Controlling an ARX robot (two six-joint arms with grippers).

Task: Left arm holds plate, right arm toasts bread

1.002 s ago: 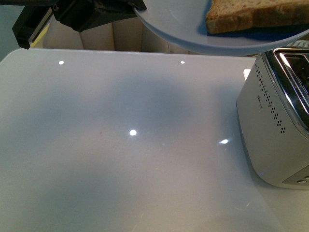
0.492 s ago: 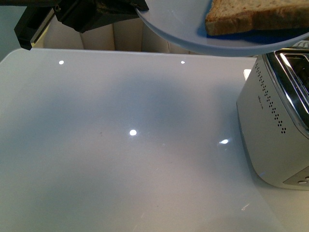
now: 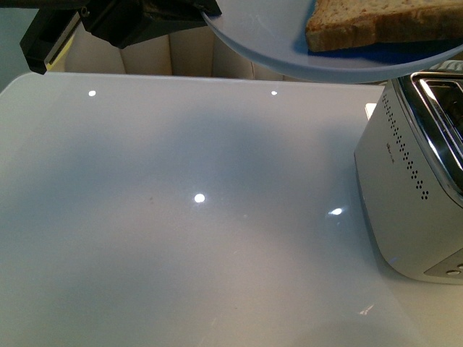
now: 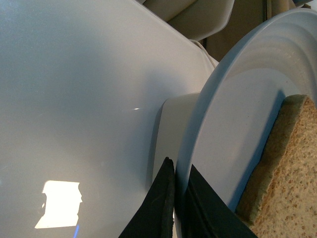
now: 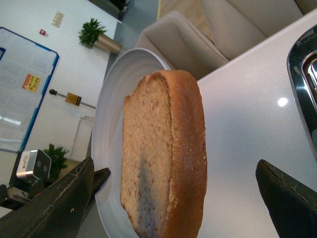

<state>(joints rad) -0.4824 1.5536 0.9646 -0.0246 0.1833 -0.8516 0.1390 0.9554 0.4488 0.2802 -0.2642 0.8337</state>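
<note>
The pale blue-grey plate [image 3: 275, 40] is held in the air at the far side of the table, above the toaster. My left gripper [image 3: 210, 9] is shut on its rim. In the left wrist view its two dark jaws [image 4: 179, 171] pinch the plate's edge [image 4: 233, 114]. The brown bread slice [image 3: 376, 25] lies on the plate and also shows in the left wrist view [image 4: 290, 173]. In the right wrist view my right gripper [image 5: 174, 166] is open, one finger [image 5: 54, 208] on each side of the bread [image 5: 163, 148], not touching it. The plate [image 5: 110, 124] is behind the bread.
A white and chrome toaster [image 3: 412, 188] stands at the table's right edge, slots up, just under the plate; its chrome top shows in the right wrist view [image 5: 303, 74]. The glossy white table [image 3: 181, 217] fills the front. Beige chairs [image 5: 183, 42] stand beyond it.
The plate with the bread has shifted very slightly to the left. Nothing else has visibly moved.
</note>
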